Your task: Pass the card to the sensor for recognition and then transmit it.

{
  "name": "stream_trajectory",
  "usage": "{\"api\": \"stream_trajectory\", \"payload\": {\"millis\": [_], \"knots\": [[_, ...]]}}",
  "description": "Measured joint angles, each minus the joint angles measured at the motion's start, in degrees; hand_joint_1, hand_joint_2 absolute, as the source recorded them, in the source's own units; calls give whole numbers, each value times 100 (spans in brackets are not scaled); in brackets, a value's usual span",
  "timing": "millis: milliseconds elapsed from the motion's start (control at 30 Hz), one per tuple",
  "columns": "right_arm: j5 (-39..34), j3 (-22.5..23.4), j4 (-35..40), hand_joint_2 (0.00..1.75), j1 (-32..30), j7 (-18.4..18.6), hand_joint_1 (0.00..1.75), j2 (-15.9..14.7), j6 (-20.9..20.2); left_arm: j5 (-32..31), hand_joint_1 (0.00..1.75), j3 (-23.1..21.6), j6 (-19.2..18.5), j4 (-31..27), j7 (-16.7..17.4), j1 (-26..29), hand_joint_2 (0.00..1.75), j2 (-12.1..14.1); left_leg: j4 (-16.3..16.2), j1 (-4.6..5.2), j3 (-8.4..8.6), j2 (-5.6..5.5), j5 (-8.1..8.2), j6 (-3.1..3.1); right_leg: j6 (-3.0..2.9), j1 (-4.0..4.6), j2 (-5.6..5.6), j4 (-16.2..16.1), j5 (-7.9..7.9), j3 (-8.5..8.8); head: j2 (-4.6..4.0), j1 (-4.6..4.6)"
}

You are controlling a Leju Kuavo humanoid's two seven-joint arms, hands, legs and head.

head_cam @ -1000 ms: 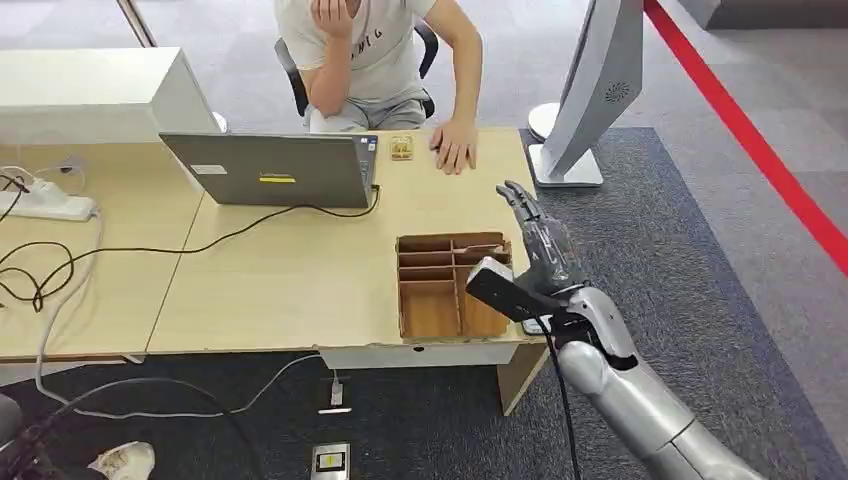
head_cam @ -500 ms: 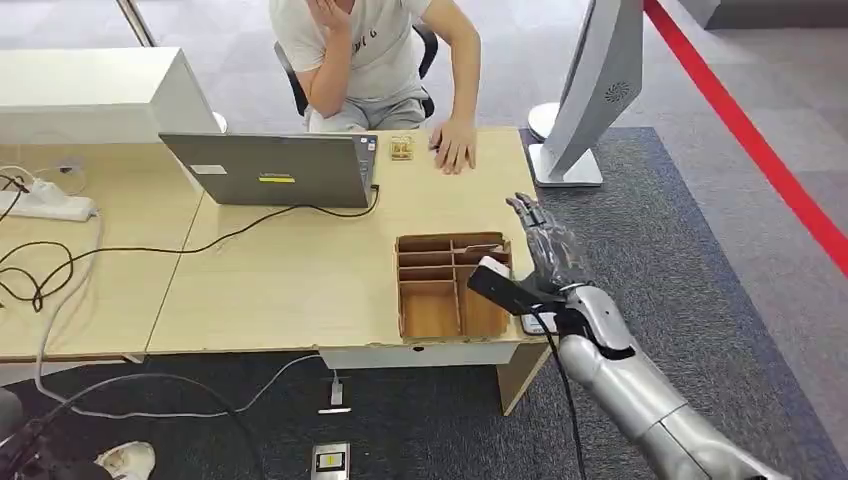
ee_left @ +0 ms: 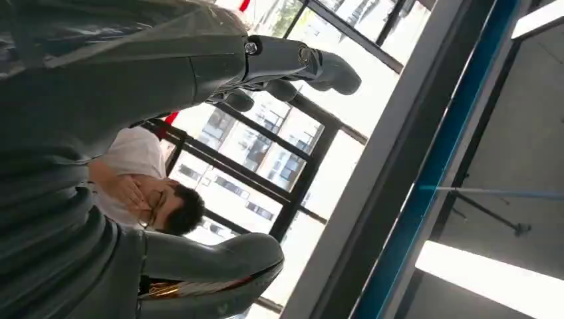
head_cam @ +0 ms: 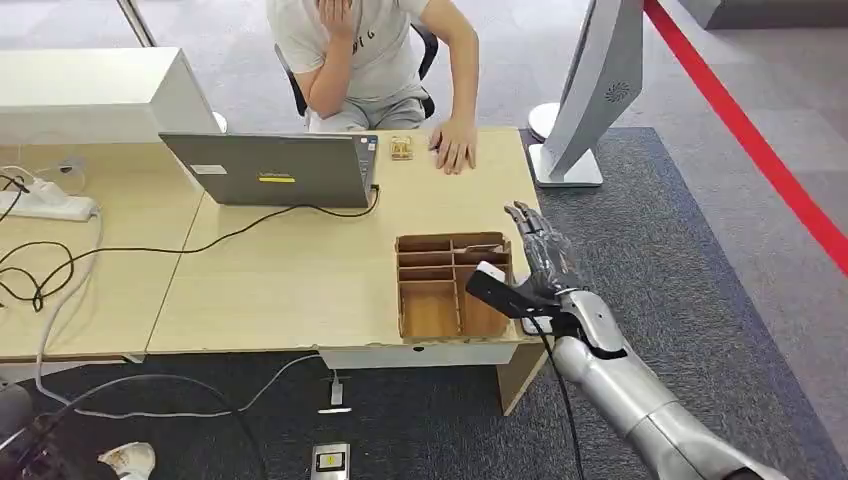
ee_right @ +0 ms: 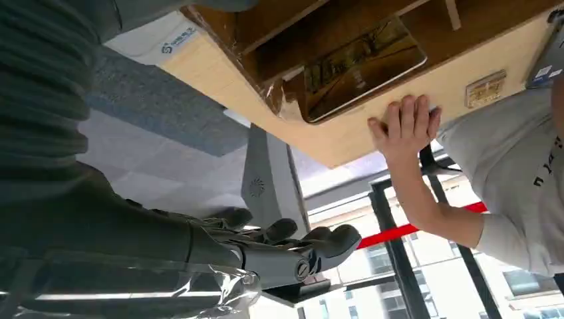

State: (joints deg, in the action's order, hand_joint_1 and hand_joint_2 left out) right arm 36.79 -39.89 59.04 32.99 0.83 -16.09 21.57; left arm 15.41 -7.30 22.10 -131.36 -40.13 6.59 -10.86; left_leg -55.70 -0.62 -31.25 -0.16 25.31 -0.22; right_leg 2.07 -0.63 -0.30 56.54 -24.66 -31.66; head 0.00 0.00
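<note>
A shiny card (ee_right: pixel 362 70) lies flat in a far compartment of the brown divided box (head_cam: pixel 432 310); in the head view the card (head_cam: pixel 481 247) is a pale sliver. My right hand (head_cam: pixel 545 255) hovers just right of the box at the table's right edge, fingers (ee_right: pixel 319 242) stretched out and apart, holding nothing. A small tan device (head_cam: pixel 402 148) sits on the far side of the table beside a person's hand (head_cam: pixel 455 148). My left hand (ee_left: pixel 100 166) is raised toward the ceiling, with its fingers (ee_left: pixel 312 63) and thumb apart and nothing between them.
A person sits behind the table with one hand flat on it. A grey laptop (head_cam: pixel 270 170) with a black cable stands at the far left of the box. A white kiosk stand (head_cam: pixel 585 90) rises right of the table. A power strip (head_cam: pixel 45 205) lies at the left.
My right hand has drawn back a little toward me and sunk lower beside the box, still holding nothing. The card and the box have stayed put.
</note>
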Motion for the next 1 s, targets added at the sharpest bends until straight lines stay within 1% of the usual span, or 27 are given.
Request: {"api": "stream_trajectory", "payload": {"millis": [333, 367, 400, 433, 467, 533, 667, 700, 733, 800, 833, 867, 1000], "knots": [[-243, -81, -274, 175, 68, -324, 2, 357, -33, -48, 0, -7, 66, 17, 0, -2, 175, 0, 0, 0, 0, 0, 0, 0, 0, 0, 0, 0, 0, -1, 0, 0], [-247, -94, -293, 175, 81, -341, 14, 393, -33, -52, 0, -7, 74, 20, 0, -3, 175, 0, 0, 0, 0, 0, 0, 0, 0, 0, 0, 0, 0, -1, 0, 0], [-249, -101, -306, 175, 97, -346, 23, 420, -35, -52, 0, -7, 74, 20, 0, -3, 175, 0, 0, 0, 0, 1, 0, 0, 0, 0, 0, 0, 0, -1, 0, 2], [-249, -114, -324, 175, 115, -350, 24, 444, -44, -52, 0, -9, 81, 20, 0, -3, 175, 0, 0, 0, 0, 1, 0, 0, 0, 0, 0, 0, 0, -1, 0, 0], [-247, -123, -337, 175, 134, -350, 37, 470, -57, -52, 0, -9, 87, 20, 0, -3, 175, 0, 0, 0, 1, 1, 0, 0, 0, 0, 0, 0, 0, -1, 0, 0], [-230, -136, -361, 175, 173, -350, 44, 509, -102, -54, 0, -11, 120, 24, 0, -4, 175, 0, 0, 0, 1, 1, 0, 0, 0, 0, 0, 0, 0, -2, 0, 2], [-230, -162, -477, 175, 256, -300, 47, 560, -81, -68, 0, -18, 140, 48, 0, -22, 175, 0, 0, 0, 1, 1, 0, 0, 0, 0, 0, 0, 0, -1, 0, 0], [-229, -171, -521, 175, 273, -295, 51, 571, -70, -70, 0, -20, 140, 50, 0, -29, 175, 0, 0, 0, 1, 1, 0, 0, 0, 0, 0, 0, 0, -1, 0, 2], [-219, -179, -577, 175, 293, -289, 51, 586, -24, -77, 0, -24, 140, 55, 0, -34, 175, 0, 0, 0, 0, 1, 0, 0, 0, 0, 0, 0, 0, -1, 0, 2], [-204, -188, -699, 175, 338, -272, 56, 608, 52, -90, 0, -26, 140, 59, 0, -36, 175, -2, -1, 0, 1, 1, 0, 0, 0, 0, 0, 0, 0, -1, 0, 2], [-188, -192, -742, 175, 356, -251, 54, 612, 85, -96, 0, -26, 142, 59, 0, -38, 175, -2, -1, 0, 1, 1, 0, 0, 0, 0, 0, 0, 0, -1, 0, 0], [-175, -195, -794, 175, 378, -243, 58, 614, 114, -98, 0, -26, 142, 59, 0, -39, 175, -2, -1, 0, 1, 1, 0, 0, 0, 0, 0, 0, 0, -1, 0, 2], [-109, -203, -1039, 175, 472, -184, 54, 625, 201, -105, 0, -28, 151, 59, 0, -40, 175, -2, -1, 1, 0, 0, 0, 0, 0, 0, 0, 0, 0, -2, 0, 0]]}}
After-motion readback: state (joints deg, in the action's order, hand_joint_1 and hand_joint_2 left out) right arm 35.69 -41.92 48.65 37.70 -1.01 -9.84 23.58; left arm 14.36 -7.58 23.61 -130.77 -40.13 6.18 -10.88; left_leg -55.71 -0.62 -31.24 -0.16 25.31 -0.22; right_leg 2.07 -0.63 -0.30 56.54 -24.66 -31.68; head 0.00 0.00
